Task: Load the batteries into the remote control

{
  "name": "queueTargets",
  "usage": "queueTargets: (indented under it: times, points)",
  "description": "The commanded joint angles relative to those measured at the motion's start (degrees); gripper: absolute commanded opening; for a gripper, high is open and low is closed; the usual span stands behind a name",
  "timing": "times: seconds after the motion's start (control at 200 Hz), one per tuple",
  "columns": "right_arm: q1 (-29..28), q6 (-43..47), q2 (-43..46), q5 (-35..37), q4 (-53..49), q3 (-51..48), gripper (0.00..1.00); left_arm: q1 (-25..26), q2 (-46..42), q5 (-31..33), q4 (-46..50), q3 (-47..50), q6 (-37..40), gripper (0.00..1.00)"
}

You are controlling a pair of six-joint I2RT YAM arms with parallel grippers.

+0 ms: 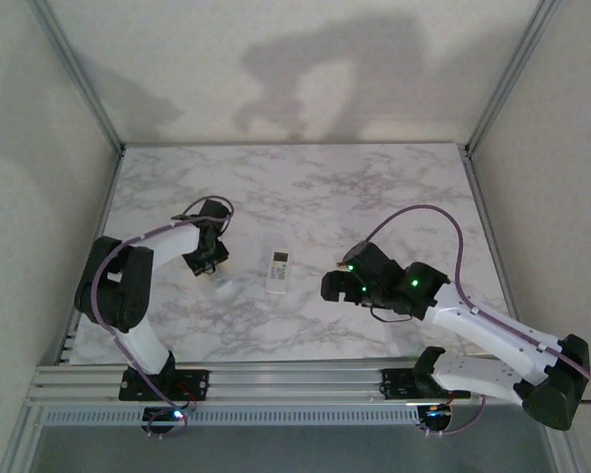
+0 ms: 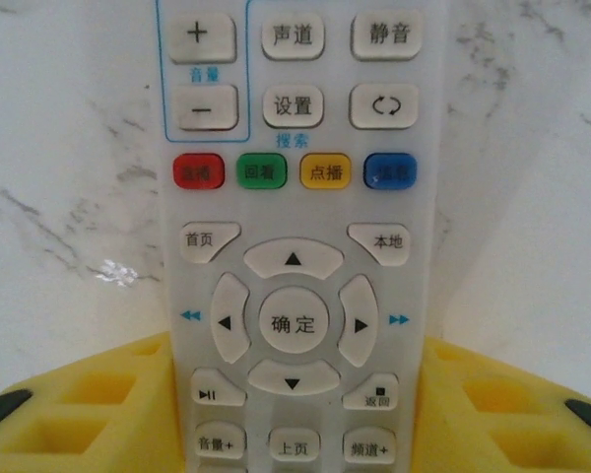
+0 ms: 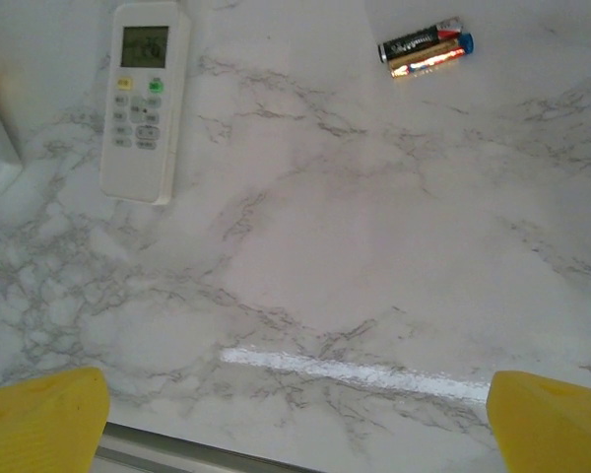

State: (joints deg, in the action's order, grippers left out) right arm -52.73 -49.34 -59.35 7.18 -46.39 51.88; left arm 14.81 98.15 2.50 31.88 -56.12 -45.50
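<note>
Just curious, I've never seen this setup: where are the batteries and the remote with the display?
batteries (image 3: 419, 41): right wrist view, on the dark battery's casing.
remote with display window (image 3: 138, 113): right wrist view, on its button panel.

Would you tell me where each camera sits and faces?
Top external: above and behind the bases, looking down on the table; left arm and right arm show.
Left wrist: close over the long remote, between yellow jaws.
Right wrist: low, facing the display remote and batteries; yellow jaw tips show.
Shared: top and right wrist both see the display remote.
</note>
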Motion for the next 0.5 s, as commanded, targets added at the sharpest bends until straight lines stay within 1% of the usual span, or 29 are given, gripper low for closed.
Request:
queueTargets:
  times: [0.0,0.075,0.08,0.11,0.16,0.22,0.315,0.32,0.391,0.491]
  points:
    - [1.18,0.11,-0.31,-4.29,1.67,3.49,0.99,-0.59,-6.01,-9.19,-6.94,1.45,4.54,0.31]
    - [4.81,0.33,-0.72,-13.95,7.78,5.12,0.99,-0.65,-14.6,-18.14,-14.42,2.27,6.72,0.29]
    - [5.08,0.22,-0.78,-14.65,8.28,5.28,0.99,-0.65,-15.07,-19.77,-15.11,2.34,6.72,0.28]
    - [6.5,-0.04,-1.14,-18.55,11.38,6.08,0.99,-0.61,-19.19,-24.64,-19.82,3.07,6.42,0.27]
    - [8.27,-0.47,-2.18,-23.13,15.23,8.45,0.99,-0.58,-24.4,-32.51,-28.18,4.18,3.41,0.27]
    - [9.63,0.1,-4.24,-26.88,18.59,12.99,0.99,-0.33,-28.01,-38.29,-37.34,3.54,-0.76,0.24]
    - [9.66,1.69,-8.29,-31.04,21.78,20.88,0.99,1.09,-29.8,-44.61,-46.15,-0.77,-5.18,0.15]
    - [10.41,1.74,-8.57,-31.37,21.91,21.37,0.99,1.14,-29.83,-44.91,-46.66,-0.98,-5.42,0.15]
    - [11.42,2.32,-11.8,-34.16,23.88,26.78,0.99,3.07,-29.53,-47.35,-53.45,-3.9,-8.94,0.14]
    - [11.51,2.11,-15.03,-39.41,28.86,31.67,0.99,5.12,-27.36,-49.25,-57.67,-8.48,-12.29,0.14]
